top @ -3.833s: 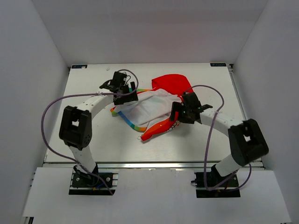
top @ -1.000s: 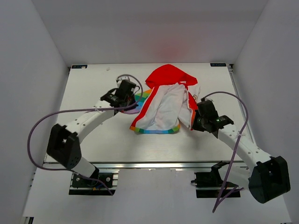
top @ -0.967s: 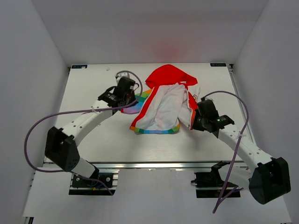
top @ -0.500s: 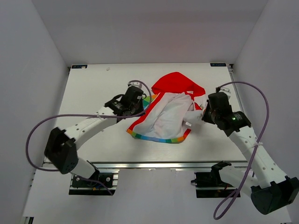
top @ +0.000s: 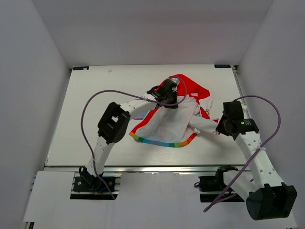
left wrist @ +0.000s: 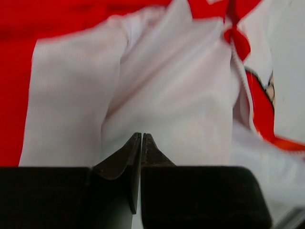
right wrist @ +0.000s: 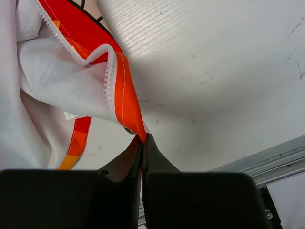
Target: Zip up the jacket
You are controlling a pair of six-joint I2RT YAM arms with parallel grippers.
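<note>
The jacket (top: pixel 167 125) lies open on the table, white lining up, with its red hood (top: pixel 193 88) at the far side and its rainbow hem (top: pixel 162 142) toward me. My left gripper (top: pixel 168 101) hovers over the lining just below the hood. In the left wrist view its jaws (left wrist: pixel 141 135) stand together above the white lining (left wrist: pixel 167 95); whether cloth is pinched between them does not show. My right gripper (top: pixel 218 130) is shut on the jacket's orange front edge (right wrist: pixel 128 107) beside the zipper teeth (right wrist: pixel 108 76), stretching that edge out to the right.
The white table (top: pixel 95 105) is walled in by white panels on three sides. Its near metal rail (right wrist: pixel 281 160) runs close behind the right gripper. Purple cables loop off both arms, the left one (top: pixel 88 102) arching over the table.
The left arm has swung right from the jacket's left side to above the lining near the hood. The right gripper has drawn the front edge right and toward me.
</note>
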